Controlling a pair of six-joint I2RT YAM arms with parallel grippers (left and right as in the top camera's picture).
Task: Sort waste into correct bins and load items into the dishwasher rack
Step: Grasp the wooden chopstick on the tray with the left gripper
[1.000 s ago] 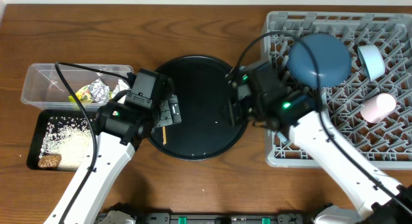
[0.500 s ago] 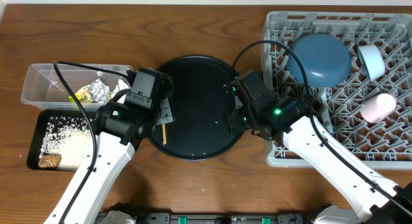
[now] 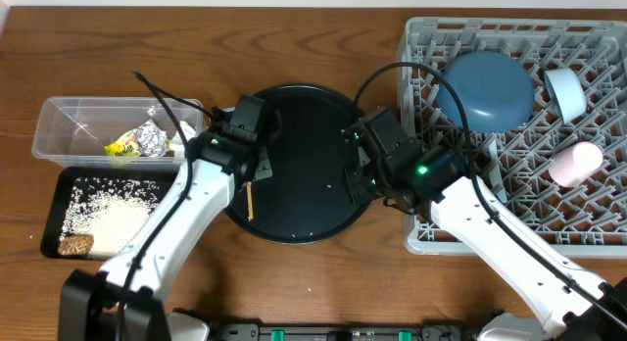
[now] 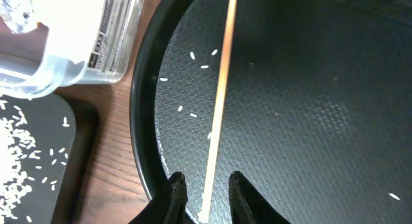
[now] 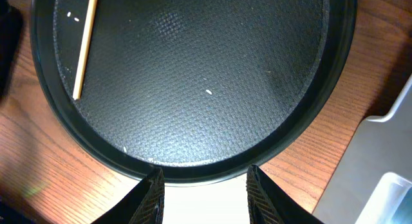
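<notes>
At left fingertips: left gripper (image 4: 206, 179) narrowed from wide open to slim gap flanking near end of chopstick (image 4: 219, 89); sliver of daylight each side, not clamped yet. Meaning: chopstick pick-up likely under way, rack load still ahead. Chopstick flat on left part of round black tray (image 4: 309, 108), unmoved. Right gripper (image 5: 203, 172): fingers apart, empty, over tray's right rim; a second ago already there, beside dishwasher rack (image 3: 588, 223).

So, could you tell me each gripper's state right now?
Left gripper: open, narrowly straddling the chopstick.
Right gripper: open, holding nothing.
</notes>
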